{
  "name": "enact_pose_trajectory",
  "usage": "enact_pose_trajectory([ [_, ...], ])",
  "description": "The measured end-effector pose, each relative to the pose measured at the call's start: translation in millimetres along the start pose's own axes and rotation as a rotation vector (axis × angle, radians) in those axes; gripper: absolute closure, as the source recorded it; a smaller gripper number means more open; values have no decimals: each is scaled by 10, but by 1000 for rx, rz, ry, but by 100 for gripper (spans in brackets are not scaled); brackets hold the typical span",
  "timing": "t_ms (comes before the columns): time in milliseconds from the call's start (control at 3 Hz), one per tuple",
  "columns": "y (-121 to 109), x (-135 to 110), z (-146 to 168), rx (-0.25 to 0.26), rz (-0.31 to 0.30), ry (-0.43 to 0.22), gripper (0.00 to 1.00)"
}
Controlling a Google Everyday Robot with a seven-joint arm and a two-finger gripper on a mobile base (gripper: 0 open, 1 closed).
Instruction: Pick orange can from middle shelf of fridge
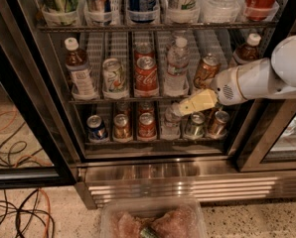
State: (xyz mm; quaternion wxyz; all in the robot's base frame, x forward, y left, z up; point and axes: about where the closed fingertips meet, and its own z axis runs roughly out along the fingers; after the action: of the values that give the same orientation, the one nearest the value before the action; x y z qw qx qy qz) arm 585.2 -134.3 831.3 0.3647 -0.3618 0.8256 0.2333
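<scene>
In the camera view I am facing the fridge [36, 103], a black-framed drinks cooler with wire shelves and a louvred stainless steel base. The middle shelf [113, 100] is a dark wire rack with white perforated lane dividers and clear cups at the front.

The orange can [206, 72] stands on this shelf, towards its right end. Its body is orange-copper with pale and dark label marks, and it has a silver top with the tab showing. It leans slightly, with the top tipped to the right. To its left in the row is a clear plastic water bottle [177, 66] with a white cap. To its right, further back, is a brown bottle [247, 49], also white-capped. Further left come a red Coca-Cola can [146, 77], a white-and-green can [114, 76] and another brown, white-capped bottle [79, 67].

My white arm [267, 78] reaches in from the right. The cream-yellow gripper [183, 107] points left and slightly down, and it crosses the front edge of the middle shelf. It lies just below and to the left of the orange can, with its tip in front of the lower shelf's row of cans. It holds nothing that I can see, and I cannot tell whether it is spread or closed.

On the speckled floor at lower left lie loose black and orange cables [14, 214]. A clear plastic tub [153, 206] with pinkish contents sits at the bottom edge.
</scene>
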Motion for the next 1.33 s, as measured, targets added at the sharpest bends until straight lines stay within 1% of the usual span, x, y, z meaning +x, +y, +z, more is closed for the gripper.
enact_pose_trajectory([
  [333,-56,-18,-47,60,-24,10,0],
  [667,-129,-26,-134,145,-48,24,0],
  [1000,-174,-38,-205,201,-58,32,0],
  [1333,-167,-42,-197,203,-60,34,0],
])
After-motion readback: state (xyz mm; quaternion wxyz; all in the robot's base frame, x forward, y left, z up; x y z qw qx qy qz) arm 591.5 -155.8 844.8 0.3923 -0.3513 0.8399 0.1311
